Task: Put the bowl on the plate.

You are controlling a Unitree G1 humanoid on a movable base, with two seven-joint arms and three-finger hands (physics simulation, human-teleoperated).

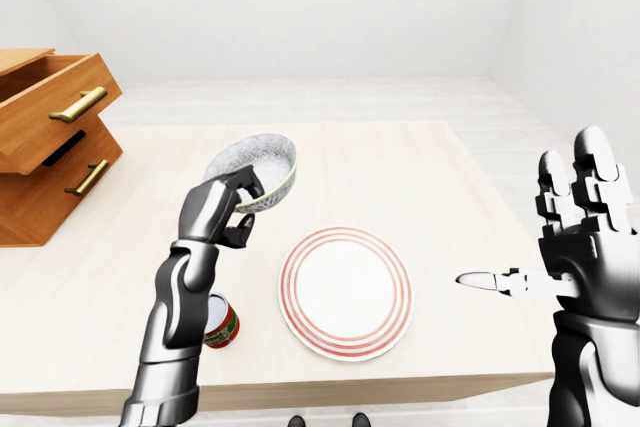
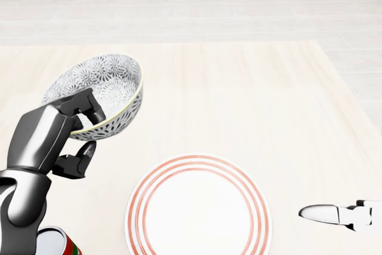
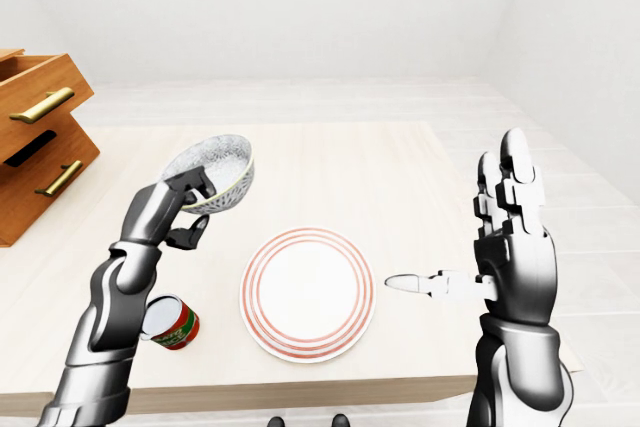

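A grey-and-white patterned bowl (image 2: 104,91) with a pale green rim hangs tilted above the table, up and left of the plate. My left hand (image 2: 70,132) is shut on its near rim, fingers over the edge and thumb underneath. The white plate (image 2: 199,207) with red rings lies flat on the light wooden table (image 2: 239,88), at the bottom middle of the head view. My right hand (image 1: 580,217) stands open to the right of the plate, fingers upright and thumb pointing at the plate, holding nothing.
A red can (image 1: 218,320) stands on the table by my left forearm, left of the plate. A wooden drawer unit (image 1: 50,137) with brass handles and open drawers sits at the table's left. The table's near edge (image 1: 350,392) runs just below the plate.
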